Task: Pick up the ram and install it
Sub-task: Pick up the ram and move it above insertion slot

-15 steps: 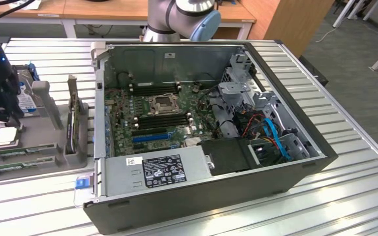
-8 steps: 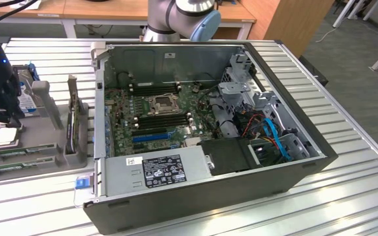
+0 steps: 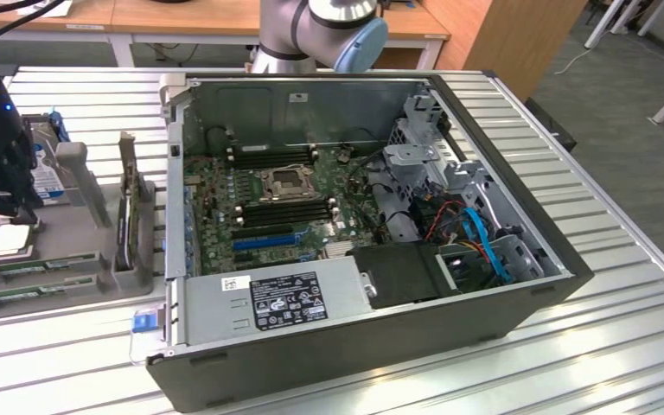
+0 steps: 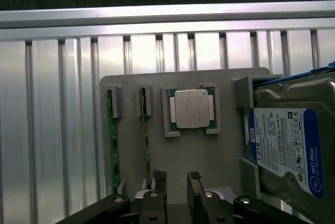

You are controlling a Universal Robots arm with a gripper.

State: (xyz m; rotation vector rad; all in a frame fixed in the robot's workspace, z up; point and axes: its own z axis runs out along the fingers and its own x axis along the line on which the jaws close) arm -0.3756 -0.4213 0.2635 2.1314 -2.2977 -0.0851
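Tray (image 4: 209, 156): a grey holder on the slatted metal table (image 4: 52, 130), with the parts set out in it.
Ram (image 4: 145, 135): a thin green stick standing on edge in a tray slot, just beside the silver processor (image 4: 191, 109); not lifted.
Second ram (image 4: 110, 140): in the tray's outermost slot, parallel to the first.
Gripper (image 4: 177, 178): hovers over the tray with its two black fingers spread and nothing between them; one fingertip is near the ram's end, and contact cannot be told.
Hard drive (image 4: 288, 145): blue-labelled, propped on edge at the tray's far end from the rams.
Card (image 3: 136, 216): a dark board upright in a stand on the tray's side facing the case.
Case (image 3: 367, 346): an open computer just beside the tray, on the exterior view's right, with its green motherboard (image 3: 274, 199) exposed.
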